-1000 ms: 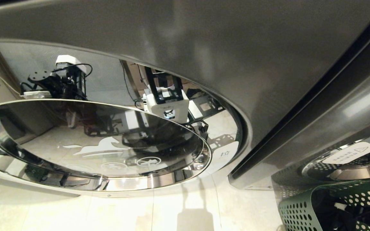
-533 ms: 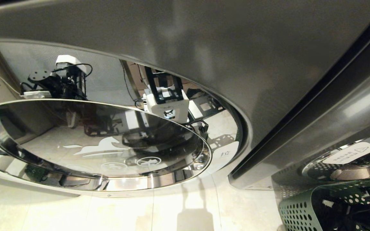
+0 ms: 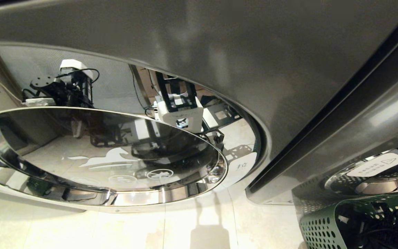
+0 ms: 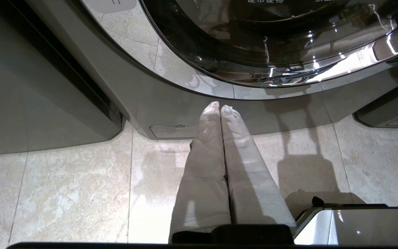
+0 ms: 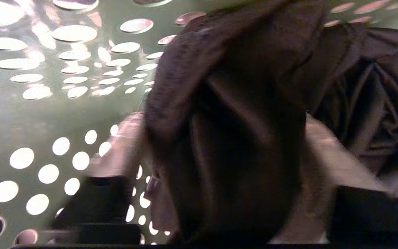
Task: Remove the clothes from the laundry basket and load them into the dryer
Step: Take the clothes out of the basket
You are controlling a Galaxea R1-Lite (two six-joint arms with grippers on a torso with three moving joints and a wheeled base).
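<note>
The dark green laundry basket (image 3: 320, 224) stands at the lower right of the head view, before the dark grey dryer (image 3: 375, 114). Inside the basket (image 5: 29, 114), my right gripper (image 5: 223, 121) has its pale fingers (image 5: 126, 145) wide apart, closed on a thick wad of the dark clothes (image 5: 240, 103) that fills the gap between them. More dark fabric (image 5: 375, 90) lies beyond. My left gripper (image 4: 219, 108) hangs parked above the floor with its padded fingers pressed together and empty.
The washer's big chrome-rimmed door (image 3: 116, 193) with a white horse emblem fills the left of the head view. Its base and door (image 4: 288, 69) rise just beyond the left gripper. Pale floor tiles (image 3: 116, 228) run in front of both machines.
In the head view the dark arm parts and cloth inside the basket have shifted. The machines, the floor and the left arm stay as they were.
</note>
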